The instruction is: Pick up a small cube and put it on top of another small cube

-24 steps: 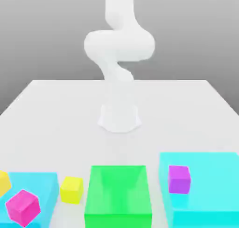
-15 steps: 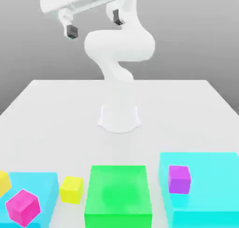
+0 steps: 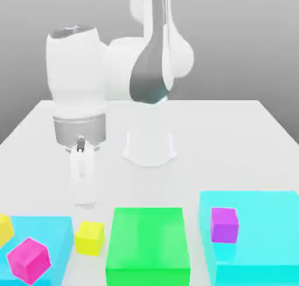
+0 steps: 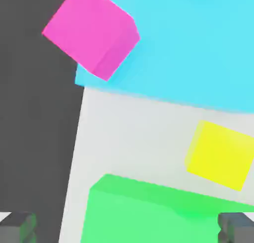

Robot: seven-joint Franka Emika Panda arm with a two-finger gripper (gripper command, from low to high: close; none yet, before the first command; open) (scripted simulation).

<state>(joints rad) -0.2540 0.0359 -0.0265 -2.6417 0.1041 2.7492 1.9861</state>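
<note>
Nearest in the exterior view, a magenta cube (image 3: pixel 28 259) sits on a cyan block (image 3: pixel 49 232) at that view's left. Just beside it, between it and a green block (image 3: pixel 148 244), the small cube (image 3: pixel 89 237) rests on the white surface (image 3: pixel 233 138): plain lemon-yellow, unmarked, no writing anywhere. Above and behind it hangs the tool (image 4: pixel 128 226), fingers spread wide, holding nothing. A purple cube (image 3: pixel 224 224) tops another cyan block (image 3: pixel 263 232).

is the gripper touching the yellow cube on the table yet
Apart. In the hand view the yellow cube sits on bare table, well away from both fingertips of the gripper.
</note>
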